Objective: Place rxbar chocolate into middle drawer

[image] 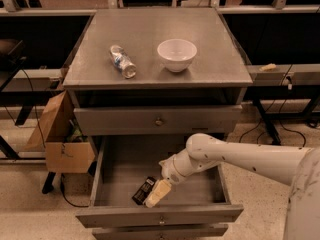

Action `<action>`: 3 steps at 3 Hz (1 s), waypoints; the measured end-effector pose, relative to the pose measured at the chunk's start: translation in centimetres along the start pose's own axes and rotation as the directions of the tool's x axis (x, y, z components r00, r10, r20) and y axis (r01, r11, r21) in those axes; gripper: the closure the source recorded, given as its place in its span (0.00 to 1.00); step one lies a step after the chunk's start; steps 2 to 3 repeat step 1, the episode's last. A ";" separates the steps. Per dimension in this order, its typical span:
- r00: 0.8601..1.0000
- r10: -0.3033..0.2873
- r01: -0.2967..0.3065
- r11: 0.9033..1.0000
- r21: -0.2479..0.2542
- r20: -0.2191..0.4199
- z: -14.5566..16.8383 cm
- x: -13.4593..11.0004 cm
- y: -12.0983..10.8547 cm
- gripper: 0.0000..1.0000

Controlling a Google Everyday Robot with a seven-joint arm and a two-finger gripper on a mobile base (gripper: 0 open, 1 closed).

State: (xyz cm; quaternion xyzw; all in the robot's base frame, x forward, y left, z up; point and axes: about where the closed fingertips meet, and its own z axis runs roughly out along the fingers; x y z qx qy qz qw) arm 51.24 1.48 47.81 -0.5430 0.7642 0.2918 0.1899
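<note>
Gripper (156, 194) low inside open middle drawer (125, 165), just beside rxbar chocolate (143, 190) on drawer floor.

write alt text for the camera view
The robot's hand reaches into the open middle drawer, beside the black rxbar chocolate lying near its front. On the cabinet top, a metal can lies left of a white bowl.
</note>
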 end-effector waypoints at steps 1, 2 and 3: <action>1.000 0.000 0.000 1.000 0.000 0.000 0.0 0.0 0.0 0.00; 1.000 0.000 0.000 1.000 0.000 0.000 0.0 0.0 0.0 0.00; 1.000 0.000 0.000 1.000 0.000 0.000 0.0 0.0 0.0 0.00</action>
